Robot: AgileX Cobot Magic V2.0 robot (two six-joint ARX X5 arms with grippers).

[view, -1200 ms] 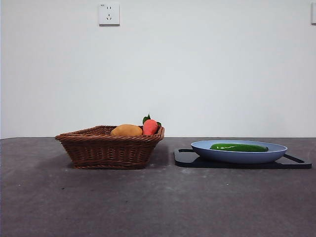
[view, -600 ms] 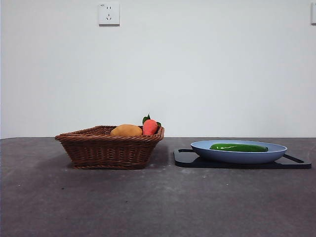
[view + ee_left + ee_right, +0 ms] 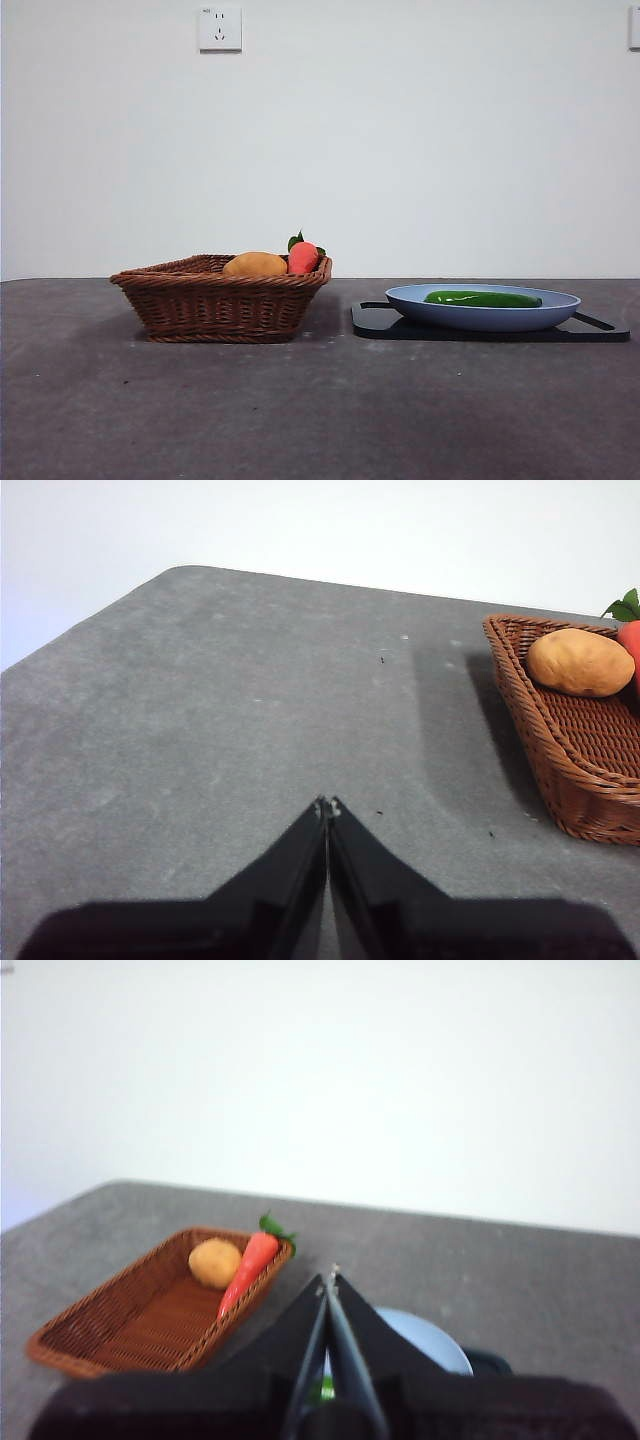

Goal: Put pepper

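The long dark-green pepper (image 3: 483, 298) lies in the blue plate (image 3: 560, 311) on the right of the front view. In the right wrist view only a sliver of it (image 3: 321, 1390) shows behind my right gripper (image 3: 328, 1278), which is shut, empty and high above the plate (image 3: 430, 1340). My left gripper (image 3: 326, 806) is shut and empty over bare table, to the side of the wicker basket (image 3: 560, 750). Neither arm shows in the front view.
The plate rests on a black tray (image 3: 375, 320). The wicker basket (image 3: 215, 300) stands at centre-left and holds a yellow-orange oval fruit (image 3: 255, 264) and a red-orange fruit with green leaves (image 3: 303, 256). A white wall closes the back.
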